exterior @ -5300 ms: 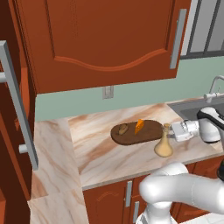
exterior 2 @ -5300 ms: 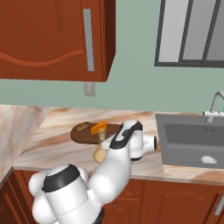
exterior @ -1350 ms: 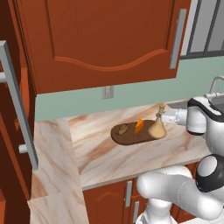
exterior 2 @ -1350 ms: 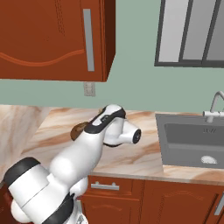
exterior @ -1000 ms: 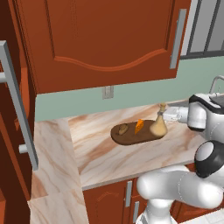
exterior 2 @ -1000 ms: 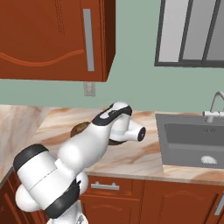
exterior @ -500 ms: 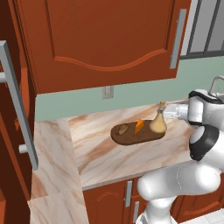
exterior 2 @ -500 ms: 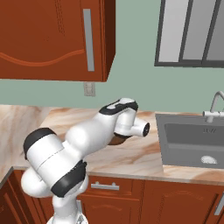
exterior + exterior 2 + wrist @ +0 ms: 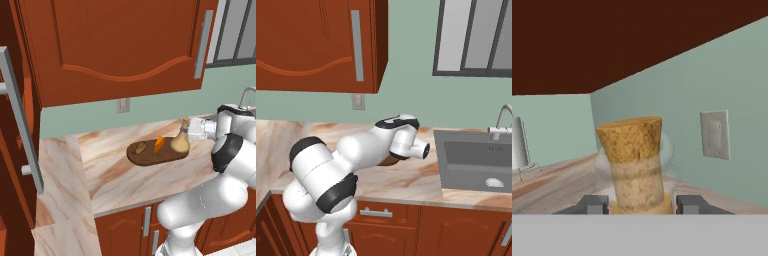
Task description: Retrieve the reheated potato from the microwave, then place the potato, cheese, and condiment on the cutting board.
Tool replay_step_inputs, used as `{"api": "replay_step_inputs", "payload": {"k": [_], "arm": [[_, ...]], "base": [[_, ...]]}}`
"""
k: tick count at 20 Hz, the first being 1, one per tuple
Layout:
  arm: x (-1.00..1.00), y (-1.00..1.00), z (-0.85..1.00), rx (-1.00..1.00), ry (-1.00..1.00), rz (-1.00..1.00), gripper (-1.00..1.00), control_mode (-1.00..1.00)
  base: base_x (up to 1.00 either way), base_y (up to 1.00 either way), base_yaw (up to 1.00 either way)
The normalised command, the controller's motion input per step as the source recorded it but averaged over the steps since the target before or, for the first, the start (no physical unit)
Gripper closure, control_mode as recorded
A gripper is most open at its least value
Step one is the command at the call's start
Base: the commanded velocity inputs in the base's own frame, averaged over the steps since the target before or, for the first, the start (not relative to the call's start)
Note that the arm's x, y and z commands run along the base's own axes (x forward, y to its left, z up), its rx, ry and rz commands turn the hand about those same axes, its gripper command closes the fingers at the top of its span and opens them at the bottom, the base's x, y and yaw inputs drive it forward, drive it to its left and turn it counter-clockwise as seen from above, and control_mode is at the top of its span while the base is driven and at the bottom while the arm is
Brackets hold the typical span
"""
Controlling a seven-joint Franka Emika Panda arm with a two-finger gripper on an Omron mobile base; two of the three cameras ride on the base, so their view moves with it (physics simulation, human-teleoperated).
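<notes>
The condiment [image 9: 633,167] sits clamped at the neck between our gripper [image 9: 643,204] fingers, its base on the right end of the cutting board [image 9: 150,156], beside the cheese [image 9: 158,144] and potato [image 9: 141,147]; next we judge: release, withdraw without tipping it

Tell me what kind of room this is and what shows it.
A rendered home kitchen, by the look of it: marble-patterned counter under red-brown wall cabinets, a steel sink with a faucet, and a cutting board carrying food.
</notes>
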Motion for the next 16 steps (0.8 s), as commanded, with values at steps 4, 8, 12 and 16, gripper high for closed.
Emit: {"api": "replay_step_inputs", "payload": {"k": [4,8,12,16], "arm": [[0.07,0.00,-0.13,-0.06,-0.04,0.04,1.00,-1.00],[0.15,0.00,-0.12,-0.07,0.00,0.03,1.00,-1.00],[0.21,0.00,-0.09,-0.06,0.00,0.02,1.00,-1.00],[0.18,0.00,-0.09,-0.02,0.00,0.01,1.00,-1.00]], "base": [[0.00,0.00,0.00],[0.00,0.00,0.00],[0.00,0.00,0.00],[0.00,0.00,0.00]]}}
